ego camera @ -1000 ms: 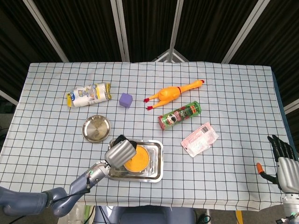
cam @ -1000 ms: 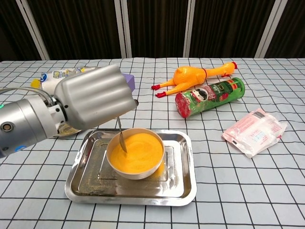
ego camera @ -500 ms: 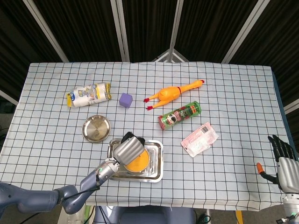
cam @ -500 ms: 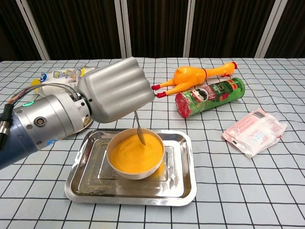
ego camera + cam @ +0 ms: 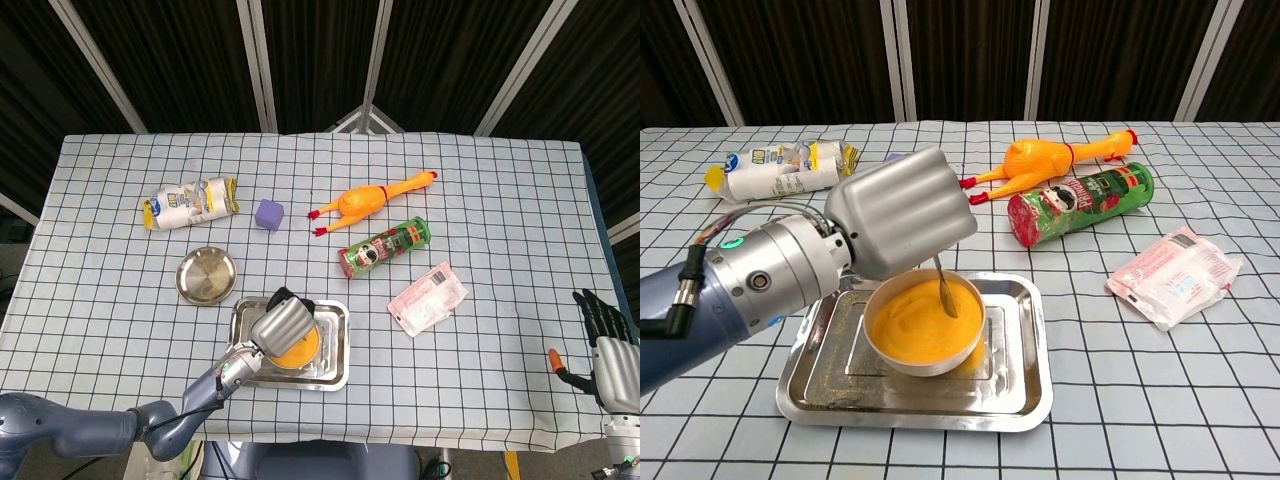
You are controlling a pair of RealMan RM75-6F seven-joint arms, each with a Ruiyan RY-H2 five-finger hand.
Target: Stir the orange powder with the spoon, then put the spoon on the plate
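A white bowl of orange powder (image 5: 921,322) (image 5: 297,349) sits in a steel tray (image 5: 1020,395) (image 5: 338,375) at the table's front. My left hand (image 5: 902,212) (image 5: 282,324) hovers over the bowl's far left side and holds a metal spoon (image 5: 944,289), whose tip dips into the powder at the bowl's right half. The round steel plate (image 5: 207,274) lies left of and behind the tray; my arm hides it in the chest view. My right hand (image 5: 610,350) stays off the table's front right corner, fingers spread, holding nothing.
Behind the tray lie a green chip can (image 5: 1081,203), a rubber chicken (image 5: 1048,157), a purple cube (image 5: 269,214) and a white-yellow packet (image 5: 779,167). A pink-white sachet (image 5: 1172,274) lies to the right. The orange tip at the right is my right hand's thumb.
My left hand has swept rightward over the bowl, carrying the spoon's tip from the left part of the powder to the right. The right hand has not moved.
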